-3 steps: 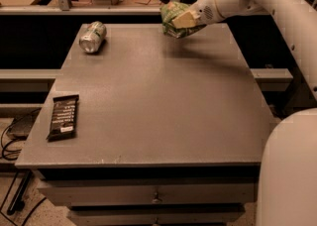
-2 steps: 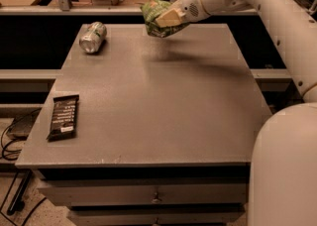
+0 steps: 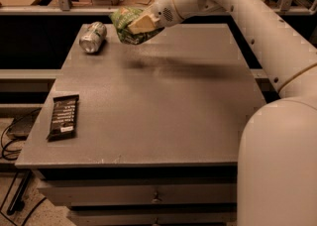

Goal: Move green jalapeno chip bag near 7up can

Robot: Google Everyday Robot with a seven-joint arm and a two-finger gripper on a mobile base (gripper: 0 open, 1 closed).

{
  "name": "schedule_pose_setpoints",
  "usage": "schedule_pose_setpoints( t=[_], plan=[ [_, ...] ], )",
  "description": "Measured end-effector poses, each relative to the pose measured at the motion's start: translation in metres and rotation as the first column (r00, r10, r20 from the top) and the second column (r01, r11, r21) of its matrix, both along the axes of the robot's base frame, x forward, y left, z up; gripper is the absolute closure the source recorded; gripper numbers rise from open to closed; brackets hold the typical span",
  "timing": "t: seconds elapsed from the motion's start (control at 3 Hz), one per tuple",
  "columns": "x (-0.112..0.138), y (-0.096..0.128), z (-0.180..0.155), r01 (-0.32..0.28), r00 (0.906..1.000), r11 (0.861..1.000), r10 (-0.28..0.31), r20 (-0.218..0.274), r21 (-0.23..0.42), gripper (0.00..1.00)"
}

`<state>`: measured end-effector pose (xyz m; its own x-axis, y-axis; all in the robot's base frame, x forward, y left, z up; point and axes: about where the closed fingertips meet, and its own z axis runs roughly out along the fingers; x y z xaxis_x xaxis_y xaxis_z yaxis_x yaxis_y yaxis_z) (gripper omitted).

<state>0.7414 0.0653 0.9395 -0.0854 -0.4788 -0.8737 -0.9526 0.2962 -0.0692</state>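
The green jalapeno chip bag [image 3: 126,23] is a crinkly green bag in the air above the far part of the grey table [image 3: 163,106]. My gripper [image 3: 140,24] is opening to let go of the bag, reaching in from the right on a white arm. The 7up can [image 3: 93,37] is a silvery can lying on its side at the table's far left corner. The bag hangs just right of the can and a little above it, apart from it.
A flat dark brown bar wrapper [image 3: 63,116] lies near the table's left front edge. A shelf with clutter runs behind the table. The robot's white body [image 3: 277,165] fills the right foreground. Drawers sit below the tabletop.
My gripper has carried the chip bag leftward across the far side of the table, from right of centre to just right of the can. The can and wrapper have not moved.
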Motion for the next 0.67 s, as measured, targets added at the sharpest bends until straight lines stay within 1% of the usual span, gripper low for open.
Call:
schedule_pose_setpoints(
  t=[0.33, 0.67],
  plan=[
    [-0.0038, 0.0160, -0.0089, -0.023, 0.9994, 1.000, 0.023, -0.026, 0.004, 0.27],
    [-0.0038, 0.0181, -0.0103, -0.026, 0.9993, 1.000, 0.026, -0.028, 0.004, 0.04]
  ],
)
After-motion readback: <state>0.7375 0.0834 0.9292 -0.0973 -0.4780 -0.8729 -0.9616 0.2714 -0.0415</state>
